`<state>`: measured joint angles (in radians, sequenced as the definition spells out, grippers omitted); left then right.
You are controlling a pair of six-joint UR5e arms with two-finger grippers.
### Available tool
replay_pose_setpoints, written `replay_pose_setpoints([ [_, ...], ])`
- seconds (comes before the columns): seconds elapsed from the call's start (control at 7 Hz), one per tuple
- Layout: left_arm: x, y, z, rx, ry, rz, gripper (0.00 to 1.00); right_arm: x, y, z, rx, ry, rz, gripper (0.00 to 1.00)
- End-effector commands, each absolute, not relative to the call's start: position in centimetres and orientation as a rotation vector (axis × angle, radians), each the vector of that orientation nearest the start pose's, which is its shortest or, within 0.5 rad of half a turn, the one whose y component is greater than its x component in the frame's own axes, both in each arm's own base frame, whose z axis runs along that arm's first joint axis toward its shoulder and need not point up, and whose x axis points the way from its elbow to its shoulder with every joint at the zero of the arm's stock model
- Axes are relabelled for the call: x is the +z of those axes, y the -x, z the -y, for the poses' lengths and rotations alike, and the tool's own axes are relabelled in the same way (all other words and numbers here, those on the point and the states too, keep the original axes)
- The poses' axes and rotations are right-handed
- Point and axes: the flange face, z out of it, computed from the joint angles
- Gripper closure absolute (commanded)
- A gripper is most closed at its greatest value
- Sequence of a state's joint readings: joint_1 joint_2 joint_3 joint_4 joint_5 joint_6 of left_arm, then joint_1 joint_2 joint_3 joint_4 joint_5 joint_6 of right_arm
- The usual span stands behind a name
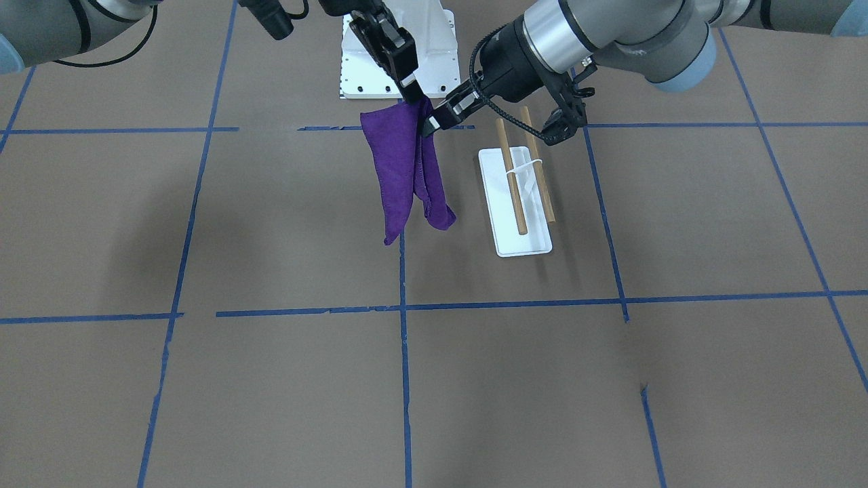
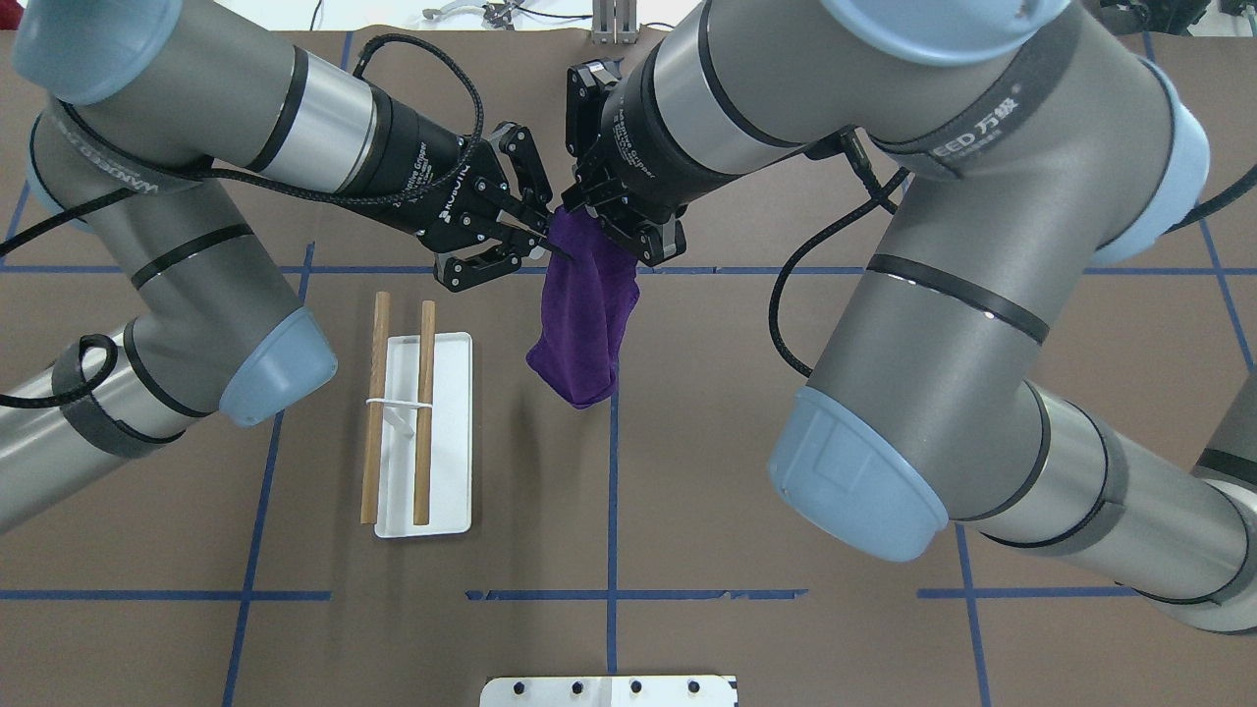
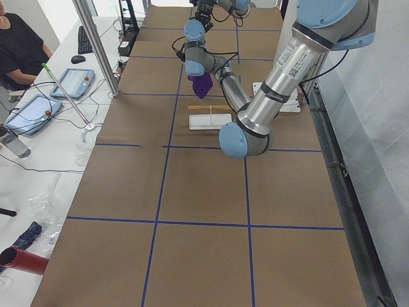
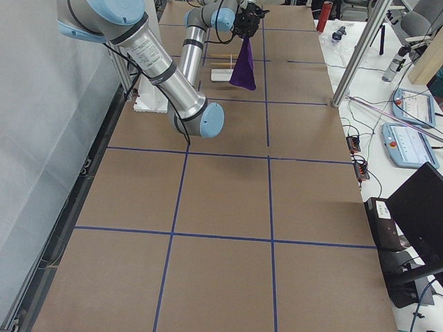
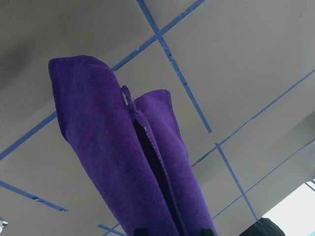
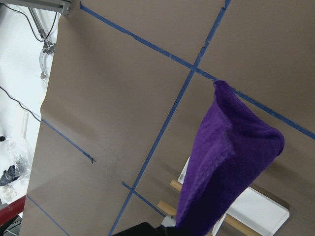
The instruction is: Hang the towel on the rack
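The left gripper (image 1: pixel 430 125) is pinched onto the top of the purple towel (image 1: pixel 401 169); its wrist view shows the cloth running straight out from between the closed jaws. The right gripper (image 1: pixel 411 91) is clamped on the same bunched top, just beside the left one, so both hold one gathered corner. Below them the towel hangs in a long fall, doubled on itself. It appears to hang free of the table (image 1: pixel 271 237), though I cannot tell how clear its lower tip is.

The rack (image 2: pixel 422 462) stands beside the towel, on the robot's left of it and apart from it, and the towel is not on it yet. Its two wooden dowels (image 1: pixel 510 177) run parallel above the white tray base (image 2: pixel 450 462), and the side views put the grip point higher than the dowels.

The step in hand looks like opening the cloth before the drape. To do it well, the grippers should draw apart along the top hem, one holding firm, until the fold spreads flat. Then carry the towel toward the rack, above the dowels and square across them, and lower it so cloth falls on both sides of a dowel. The wire supports (image 1: pixel 525 166) look light, so a dragging hem could tip the rack
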<state>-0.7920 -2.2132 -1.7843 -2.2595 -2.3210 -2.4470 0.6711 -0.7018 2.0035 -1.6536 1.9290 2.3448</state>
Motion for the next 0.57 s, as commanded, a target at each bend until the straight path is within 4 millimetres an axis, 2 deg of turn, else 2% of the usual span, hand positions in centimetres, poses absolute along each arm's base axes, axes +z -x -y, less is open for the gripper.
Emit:
replay_pose_setpoints([
  [0.0, 11.0, -36.6, 46.3, -0.731, 0.658, -1.457, 1.00, 0.0, 37.3, 41.6, 1.007, 0.364, 1.252, 0.01],
  [0.14, 11.4, -36.5, 46.3, -0.718, 0.643, -1.459, 1.00, 0.4, 37.0, 41.3, 0.942, 0.313, 1.260, 0.00],
  [0.29, 12.8, -35.9, 45.7, -0.622, 0.570, -1.505, 1.00, 1.6, 35.5, 40.3, 0.924, 0.302, 1.271, 0.00],
  [0.43, 15.8, -34.6, 44.5, -0.480, 0.445, -1.565, 1.00, 3.5, 34.7, 39.6, 0.892, 0.274, 1.260, 0.00],
])
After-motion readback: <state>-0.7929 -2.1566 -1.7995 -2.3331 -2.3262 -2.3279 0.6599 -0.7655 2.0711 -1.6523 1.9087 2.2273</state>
